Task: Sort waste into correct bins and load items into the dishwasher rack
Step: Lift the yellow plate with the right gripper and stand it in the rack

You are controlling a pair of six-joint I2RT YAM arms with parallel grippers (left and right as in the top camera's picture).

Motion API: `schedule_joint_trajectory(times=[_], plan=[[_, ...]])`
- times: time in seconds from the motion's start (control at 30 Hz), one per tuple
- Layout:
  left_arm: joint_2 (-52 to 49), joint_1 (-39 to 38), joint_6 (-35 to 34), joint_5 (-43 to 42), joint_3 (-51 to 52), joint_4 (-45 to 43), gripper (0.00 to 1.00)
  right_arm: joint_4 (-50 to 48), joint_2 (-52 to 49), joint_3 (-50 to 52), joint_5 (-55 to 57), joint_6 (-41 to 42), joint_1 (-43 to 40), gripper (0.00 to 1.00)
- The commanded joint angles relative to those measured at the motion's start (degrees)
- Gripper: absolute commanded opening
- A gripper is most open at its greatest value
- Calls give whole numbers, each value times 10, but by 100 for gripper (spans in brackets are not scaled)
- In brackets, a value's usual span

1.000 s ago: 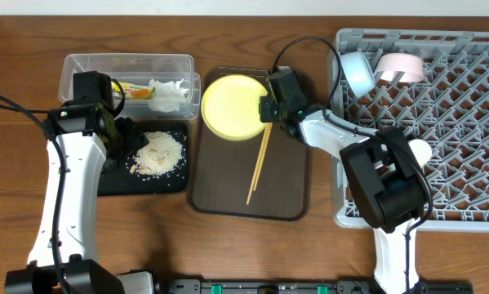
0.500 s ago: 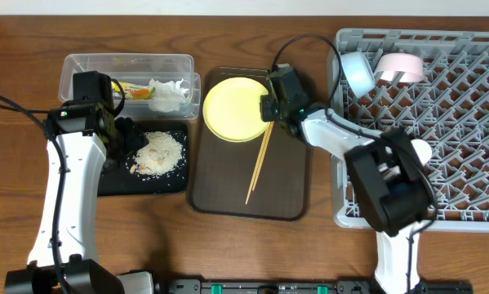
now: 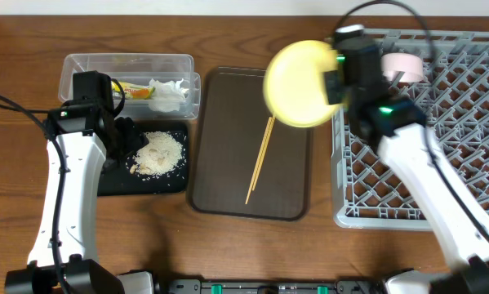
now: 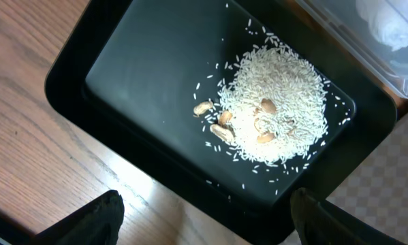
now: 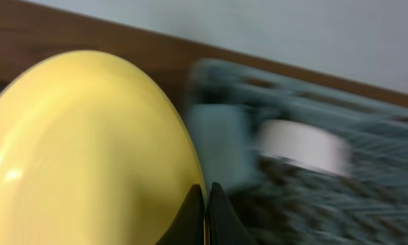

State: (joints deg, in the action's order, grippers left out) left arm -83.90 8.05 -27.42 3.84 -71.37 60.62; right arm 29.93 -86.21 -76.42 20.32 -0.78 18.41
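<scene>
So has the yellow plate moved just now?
Yes. The yellow plate left the brown tray and moved right toward the grey rack, gripped in the right hand.

A brown wooden tabletop (image 3: 228,245) fills nearly the whole scene, its grain running left to right in darker streaks. Beyond its far edge stands a plain pale surface (image 5: 292,27), probably a wall, though that view is blurred. The light is soft and even, with a bright sheen on the wood in the left wrist view.
</scene>
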Motion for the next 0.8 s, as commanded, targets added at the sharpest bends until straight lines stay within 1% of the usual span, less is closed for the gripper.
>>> schedule_joint_trajectory(times=[0.0,0.07,0.2,0.27,0.37,0.47,0.63,0.77], plan=[[3,2,-5,9,-1,2,82,26,51,-3,106,-72,-42,1],[3,2,-5,9,-1,2,82,45,75,-3,139,-112,-67,1],[3,2,-5,9,-1,2,82,79,100,-3,211,-225,-103,1],[3,2,-5,9,-1,2,82,86,101,-3,250,-258,-111,1],[3,2,-5,9,-1,2,82,103,98,-3,249,-301,-116,1],[3,2,-5,9,-1,1,82,123,88,-3,228,-302,-116,1],[3,2,-5,9,-1,2,82,149,56,1,227,-301,-116,1],[3,2,-6,9,-1,0,82,148,26,4,206,-271,-109,1]])
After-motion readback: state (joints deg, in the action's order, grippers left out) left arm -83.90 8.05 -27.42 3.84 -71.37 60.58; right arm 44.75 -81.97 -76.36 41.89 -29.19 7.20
